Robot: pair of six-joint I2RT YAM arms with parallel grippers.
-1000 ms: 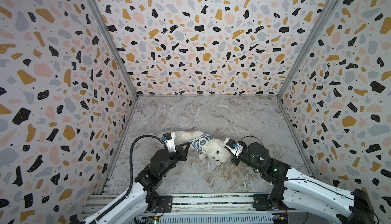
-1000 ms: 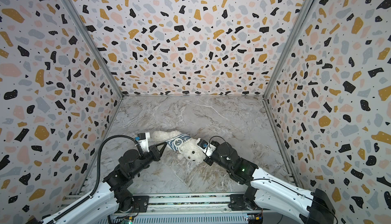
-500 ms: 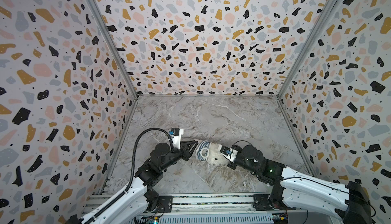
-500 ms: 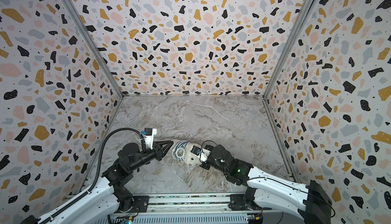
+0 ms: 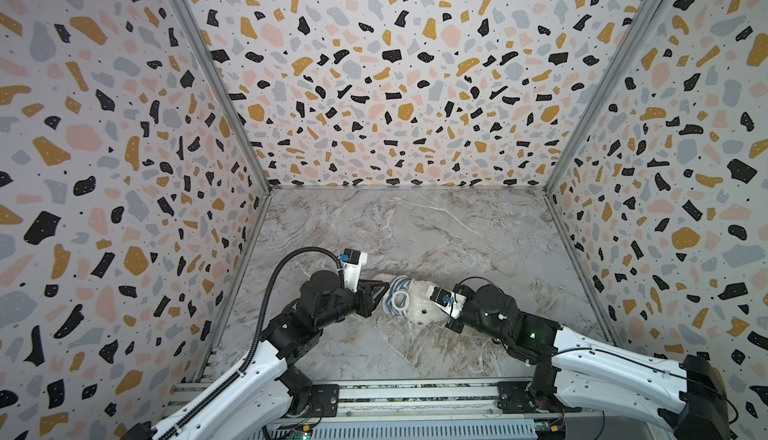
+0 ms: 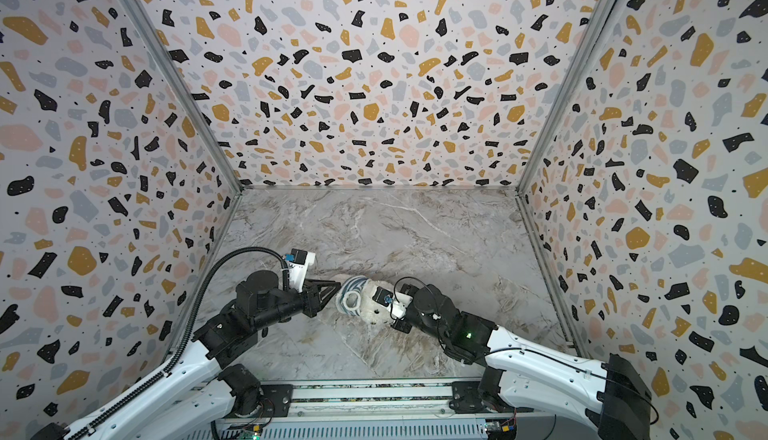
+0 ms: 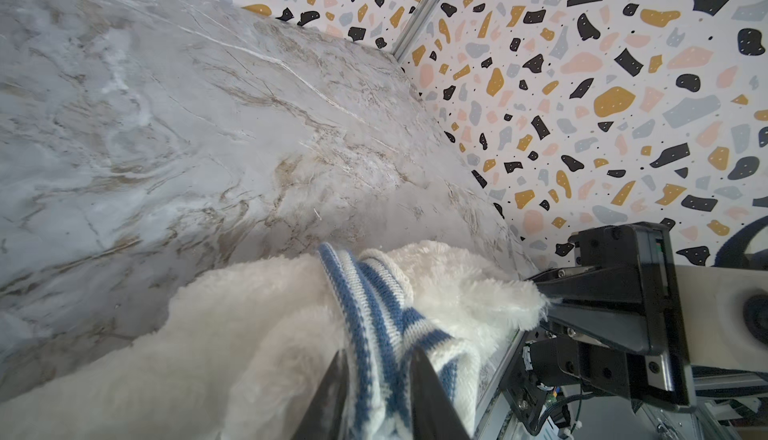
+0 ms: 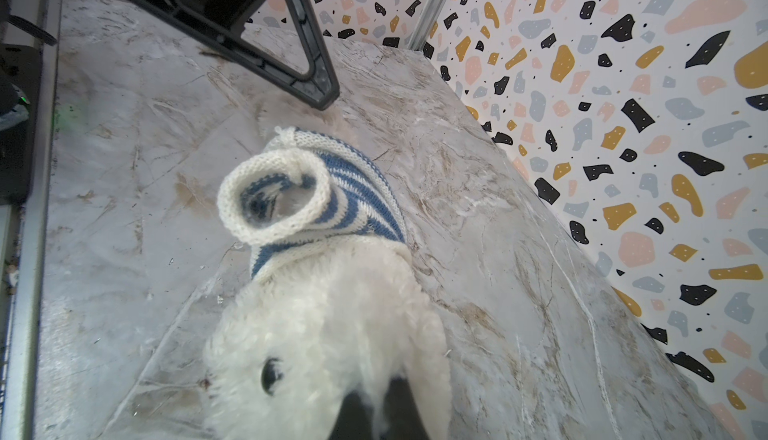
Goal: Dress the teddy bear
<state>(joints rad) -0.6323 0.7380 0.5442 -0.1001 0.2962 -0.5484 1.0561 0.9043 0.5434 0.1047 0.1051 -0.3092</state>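
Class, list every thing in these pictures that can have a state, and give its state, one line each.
teddy bear: up off the marble table, head end held.
striped shirt: bunched around the bear's body, one cuff gaping open.
left gripper: jaws slightly apart, striped knit between them; grip unclear.
right gripper: shut on the bear's fur.

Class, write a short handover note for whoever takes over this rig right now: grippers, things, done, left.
Left gripper: jaws straddle the striped shirt; firm pinch unconfirmed.
Right gripper: shut on the teddy bear's head fur.
Bear is held up above the marble table between the arms.
Done: head through the collar, shirt bunched around the upper body.
Left: no paw shows at the sleeve cuff; feed arms through, pull shirt down.
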